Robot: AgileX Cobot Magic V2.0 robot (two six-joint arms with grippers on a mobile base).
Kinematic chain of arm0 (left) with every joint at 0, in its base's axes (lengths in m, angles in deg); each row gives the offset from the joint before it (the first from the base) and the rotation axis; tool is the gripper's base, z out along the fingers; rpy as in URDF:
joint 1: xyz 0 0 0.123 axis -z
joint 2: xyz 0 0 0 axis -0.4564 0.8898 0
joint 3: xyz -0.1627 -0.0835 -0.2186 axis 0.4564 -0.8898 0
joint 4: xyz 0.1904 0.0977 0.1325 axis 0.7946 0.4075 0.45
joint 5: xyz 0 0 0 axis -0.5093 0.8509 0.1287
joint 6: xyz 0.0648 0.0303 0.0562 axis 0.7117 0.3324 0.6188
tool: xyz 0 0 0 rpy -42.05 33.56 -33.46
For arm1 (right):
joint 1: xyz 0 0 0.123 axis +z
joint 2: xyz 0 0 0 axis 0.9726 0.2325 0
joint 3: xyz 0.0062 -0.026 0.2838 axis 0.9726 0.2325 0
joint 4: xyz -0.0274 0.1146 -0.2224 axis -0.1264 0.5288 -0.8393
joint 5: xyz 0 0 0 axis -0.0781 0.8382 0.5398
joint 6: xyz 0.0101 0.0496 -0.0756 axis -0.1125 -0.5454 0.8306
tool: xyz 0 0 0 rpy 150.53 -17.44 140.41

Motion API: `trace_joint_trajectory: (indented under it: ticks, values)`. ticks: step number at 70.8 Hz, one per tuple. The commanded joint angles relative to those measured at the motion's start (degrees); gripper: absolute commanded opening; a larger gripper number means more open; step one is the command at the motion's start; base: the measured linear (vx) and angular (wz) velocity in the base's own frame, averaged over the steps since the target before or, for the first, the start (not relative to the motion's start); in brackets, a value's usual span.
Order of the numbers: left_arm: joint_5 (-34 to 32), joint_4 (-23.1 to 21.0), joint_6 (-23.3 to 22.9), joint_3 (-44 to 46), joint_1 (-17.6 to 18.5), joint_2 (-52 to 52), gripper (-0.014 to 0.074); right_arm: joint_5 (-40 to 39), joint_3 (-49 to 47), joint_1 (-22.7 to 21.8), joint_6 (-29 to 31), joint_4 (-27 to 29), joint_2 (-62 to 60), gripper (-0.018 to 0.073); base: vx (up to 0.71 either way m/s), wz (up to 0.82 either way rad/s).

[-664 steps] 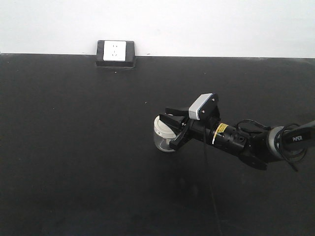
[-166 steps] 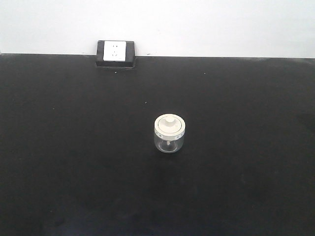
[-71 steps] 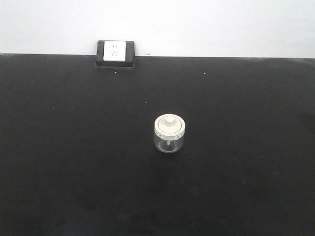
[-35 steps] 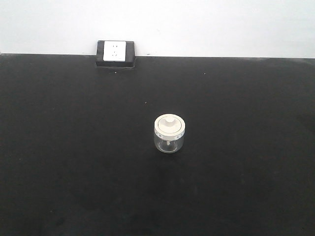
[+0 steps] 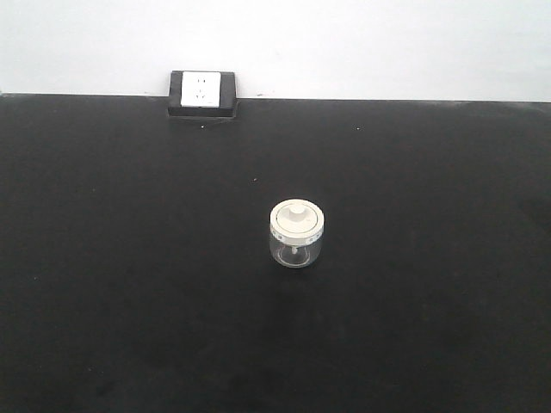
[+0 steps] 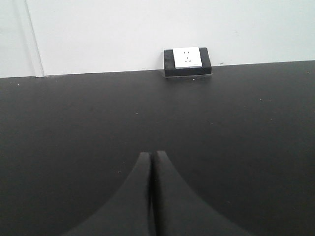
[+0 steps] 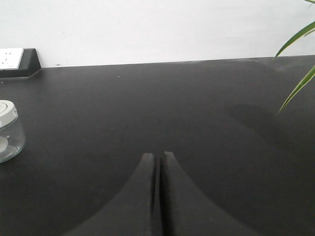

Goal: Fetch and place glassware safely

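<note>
Plain white wall up top, and below it a black bench [image 5: 129, 301] with a wall socket [image 5: 201, 93] at the back edge. Glass jar [image 5: 296, 234] stands upright on the bench, well in front of the socket and a bit to its right, lid on, nothing touching it. Looks to me like the placing step is done, so next move is probably just parking the arms. Left tool [image 6: 151, 156] is closed up with nothing in it, same for the right tool [image 7: 158, 157]. Right wrist view cuts the jar off at its edge, and a plant leaf [image 7: 295, 39] pokes in.
</note>
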Motion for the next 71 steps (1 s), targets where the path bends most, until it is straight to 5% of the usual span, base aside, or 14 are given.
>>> trace_joint_trajectory:
  ticks: [1, 71]
  values:
    - [-4.46, -0.46, -0.19, -1.48, 0.33, -0.68, -0.0007, -4.83, 1.17, -0.18, 0.55, -0.05, -0.79, -0.0004, 0.0, 0.0]
    - [-4.46, -0.46, -0.19, -1.48, 0.33, -0.68, -0.0007, -4.86, 1.17, -0.18, 0.55, -0.05, -0.79, -0.0004, 0.0, 0.0]
